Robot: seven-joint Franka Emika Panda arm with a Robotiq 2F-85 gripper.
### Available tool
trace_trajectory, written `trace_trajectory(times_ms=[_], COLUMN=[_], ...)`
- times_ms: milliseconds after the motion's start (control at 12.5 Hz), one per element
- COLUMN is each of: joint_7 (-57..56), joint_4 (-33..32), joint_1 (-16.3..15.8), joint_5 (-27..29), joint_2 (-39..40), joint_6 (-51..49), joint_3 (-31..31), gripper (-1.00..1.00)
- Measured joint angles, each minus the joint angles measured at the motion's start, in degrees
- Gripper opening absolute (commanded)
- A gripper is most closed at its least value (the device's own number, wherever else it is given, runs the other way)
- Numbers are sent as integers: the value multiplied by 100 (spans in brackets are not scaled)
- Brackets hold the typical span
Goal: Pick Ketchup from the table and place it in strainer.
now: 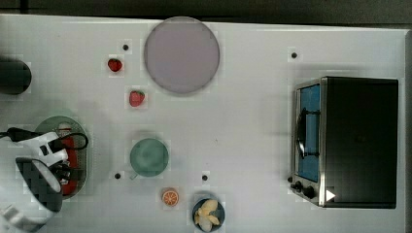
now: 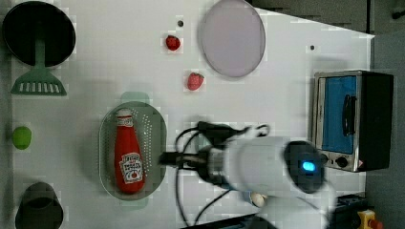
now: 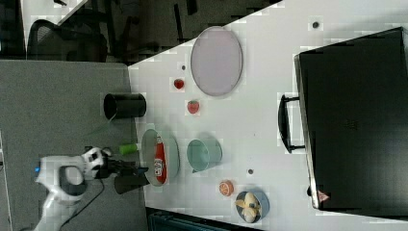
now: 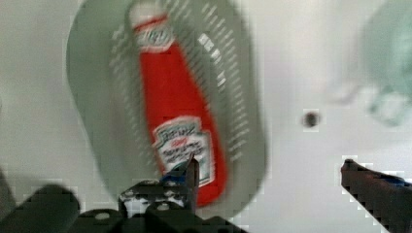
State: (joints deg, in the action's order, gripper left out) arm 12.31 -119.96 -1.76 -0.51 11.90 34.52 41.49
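White tabletop (image 1: pixel 252 121) carries every item we can see, with grey floor and dark chairs beyond it in the right view. We find the Ketchup (image 2: pixel 129 155) lying on its side inside the strainer (image 2: pixel 155 129), its white cap toward the left view's top and its base toward the left view's bottom; the wrist view shows the same red bottle along the perforated bottom of the pale green colander. We note a white label with dark print on the bottle's lower body, but its lettering is too blurred to read, and no brand name can be confirmed. We see the gripper (image 4: pixel 269 170) above the base end of the bottle with its two dark fingers (image 4: pixel 192 172) spread wide and nothing between them; it is apart from the bottle. Near the strainer we see a round green cup (image 1: pixel 149 157), two strawberries (image 1: pixel 137 98), a large grey plate (image 1: pixel 181 54), an orange slice (image 1: pixel 170 197) and a small blue bowl (image 1: pixel 208 213) holding pale pieces. A toaster oven (image 1: pixel 347 141) with a blue door panel stands at the top view's right; a small triangular mark shows near its knobs, unreadable.
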Motion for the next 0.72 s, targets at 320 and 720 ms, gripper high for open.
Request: trace_trajectory(times_ms=[320,720], joint_7=[-72,-129], joint_4=[448,890], joint_1=[510,984], joint_5=[-11,20], joint_2=[-1745,-2480], joint_6=[-1555,-1774], joint_3=[-753,-2561], gripper=[100,100])
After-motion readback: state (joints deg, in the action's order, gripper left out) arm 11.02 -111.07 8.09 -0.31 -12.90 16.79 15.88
